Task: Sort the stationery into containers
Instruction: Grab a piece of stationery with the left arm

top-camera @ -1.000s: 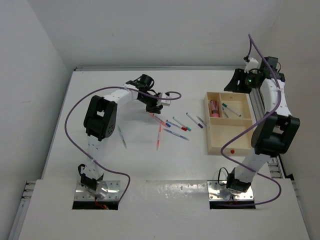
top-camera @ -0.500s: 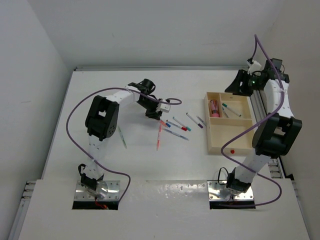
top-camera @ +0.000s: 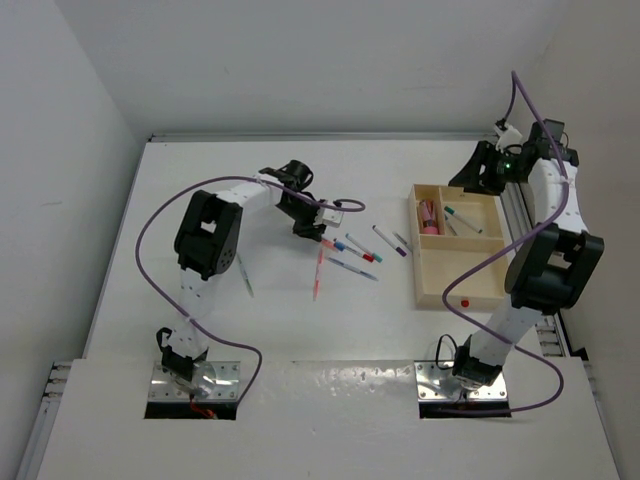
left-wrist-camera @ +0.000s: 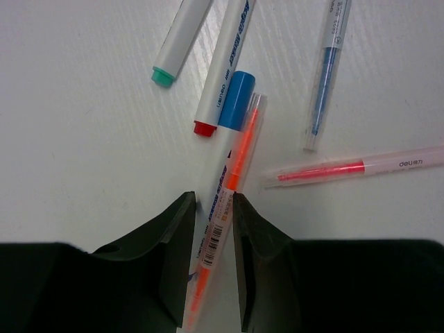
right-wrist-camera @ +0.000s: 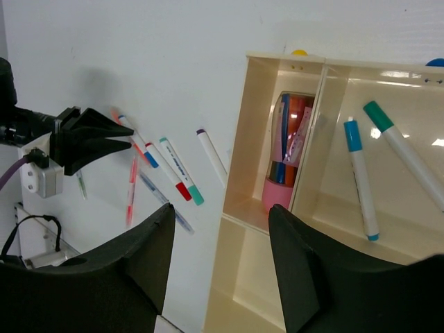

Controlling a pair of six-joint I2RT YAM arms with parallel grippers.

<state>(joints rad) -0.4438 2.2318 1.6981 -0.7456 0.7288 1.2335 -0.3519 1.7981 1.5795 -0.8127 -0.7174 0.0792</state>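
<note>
Several pens and markers lie loose mid-table. My left gripper [top-camera: 306, 227] [left-wrist-camera: 214, 208] is down on them, jaws closed to a narrow gap around an orange pen [left-wrist-camera: 238, 166], which lies against a blue-capped white marker [left-wrist-camera: 236, 100]. A teal-tipped marker [left-wrist-camera: 182, 38], a red-tipped marker [left-wrist-camera: 223, 66], a blue pen [left-wrist-camera: 326, 76] and a pink-red pen [left-wrist-camera: 347, 168] lie just beyond. The wooden tray [top-camera: 418, 262] [right-wrist-camera: 236, 180] holds a pink cup [right-wrist-camera: 281, 191] and two teal-capped markers [right-wrist-camera: 361, 177]. My right gripper [top-camera: 478, 172] [right-wrist-camera: 220, 211] is open and empty above the tray's far end.
A thin green pen [top-camera: 243, 272] lies alone to the left of the pile. A purple-capped marker [top-camera: 388, 238] lies between the pile and the tray. A red dot [top-camera: 464, 300] marks the tray's near rim. Purple cables loop from both arms. A rail [top-camera: 515, 205] runs right of the tray.
My left gripper has moved down onto the pens. My right wrist shifted a little to the right a second ago, then held still.
</note>
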